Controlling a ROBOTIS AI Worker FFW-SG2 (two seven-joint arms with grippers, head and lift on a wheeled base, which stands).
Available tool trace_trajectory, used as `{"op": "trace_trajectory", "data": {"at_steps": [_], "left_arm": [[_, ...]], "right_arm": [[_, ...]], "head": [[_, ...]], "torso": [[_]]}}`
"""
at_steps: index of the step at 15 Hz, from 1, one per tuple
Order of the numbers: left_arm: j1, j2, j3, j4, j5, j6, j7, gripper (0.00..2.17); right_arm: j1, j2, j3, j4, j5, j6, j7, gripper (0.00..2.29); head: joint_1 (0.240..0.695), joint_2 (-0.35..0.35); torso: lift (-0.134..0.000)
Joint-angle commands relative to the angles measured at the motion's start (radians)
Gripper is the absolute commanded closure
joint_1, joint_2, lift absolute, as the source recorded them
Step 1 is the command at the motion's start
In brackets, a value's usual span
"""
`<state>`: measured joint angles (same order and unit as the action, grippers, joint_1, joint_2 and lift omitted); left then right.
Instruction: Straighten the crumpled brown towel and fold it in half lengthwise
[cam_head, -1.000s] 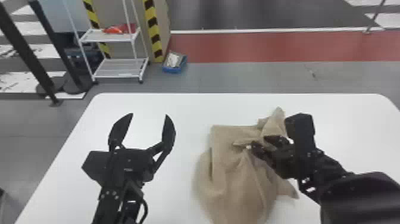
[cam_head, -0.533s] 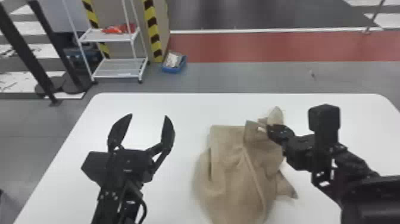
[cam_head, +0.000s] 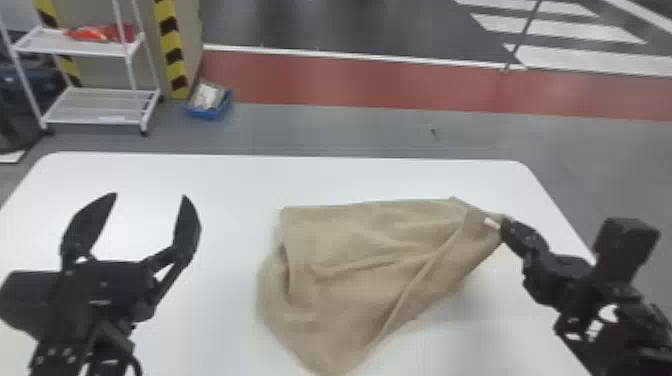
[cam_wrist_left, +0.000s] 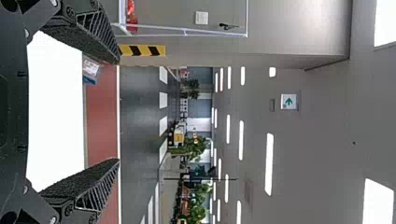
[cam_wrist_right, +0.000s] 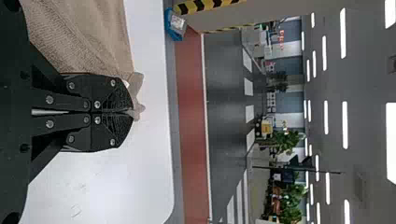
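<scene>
Some of the towel (cam_head: 370, 250) hidden inside the closed right pincer (cam_head: 504, 227)

In your left wrist view, you can see a sign (cam_wrist_left: 288, 101) high in the room; it carries a green arrow on white ground. In your right wrist view, the red marks (cam_wrist_right: 281, 39) far behind the table (cam_wrist_right: 152, 140) are too small for you to read.

The right pincer (cam_head: 504, 227) has pulled the towel (cam_head: 370, 245) out rightward.
</scene>
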<state>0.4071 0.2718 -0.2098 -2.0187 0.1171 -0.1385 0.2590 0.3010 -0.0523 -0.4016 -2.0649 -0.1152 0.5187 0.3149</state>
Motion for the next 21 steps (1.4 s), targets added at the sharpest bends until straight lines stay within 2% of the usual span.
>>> {"op": "trace_trajectory", "data": {"at_steps": [1,2,4,8,11,13,14,16,18,21], "left_arm": [[-0.004,-0.002,-0.002,0.006,0.001,0.0,-0.003,0.15],[-0.005,-0.002,-0.003,0.006,0.001,0.0,-0.003,0.15],[-0.007,-0.003,-0.005,0.006,0.001,0.0,-0.006,0.15],[0.007,-0.003,0.0,0.002,0.001,0.0,-0.006,0.15],[0.01,-0.005,0.0,0.006,0.004,0.006,-0.012,0.15],[0.01,-0.006,-0.005,0.008,0.004,0.009,-0.015,0.15],[0.01,-0.008,-0.007,0.008,0.006,0.018,-0.02,0.15],[0.013,-0.006,-0.007,0.015,0.012,0.058,-0.034,0.15],[0.016,-0.006,-0.003,0.023,0.044,0.123,-0.072,0.15],[0.007,-0.01,-0.01,0.038,0.099,0.254,-0.165,0.15]], "right_arm": [[0.124,0.0,-0.028,0.022,0.008,-0.078,0.007,1.15],[0.15,0.0,-0.031,0.029,0.014,-0.099,0.007,0.96],[0.164,0.003,-0.065,0.02,0.011,-0.121,0.007,0.02],[0.181,0.045,-0.143,-0.054,-0.011,-0.124,-0.002,0.04],[0.184,0.051,-0.174,-0.052,-0.064,-0.185,-0.007,0.05],[0.179,0.049,-0.163,-0.015,-0.06,-0.222,-0.002,0.11],[0.178,0.048,-0.152,0.009,-0.064,-0.262,0.02,0.15],[0.176,0.049,-0.148,0.066,-0.084,-0.354,0.124,0.18],[0.168,0.046,-0.146,0.109,-0.08,-0.372,0.128,0.19],[0.167,0.046,-0.146,0.124,-0.073,-0.381,0.13,0.19]], "head": [[0.695,-0.216],[0.695,-0.234],[0.695,-0.263],[0.695,-0.3],[0.695,-0.334],[0.695,-0.343],[0.695,-0.346],[0.695,-0.335],[0.695,-0.317],[0.695,-0.328]], "torso": [[-0.124],[-0.124],[-0.124],[-0.124],[-0.124],[-0.124],[-0.124],[-0.124],[-0.124],[-0.124]]}}
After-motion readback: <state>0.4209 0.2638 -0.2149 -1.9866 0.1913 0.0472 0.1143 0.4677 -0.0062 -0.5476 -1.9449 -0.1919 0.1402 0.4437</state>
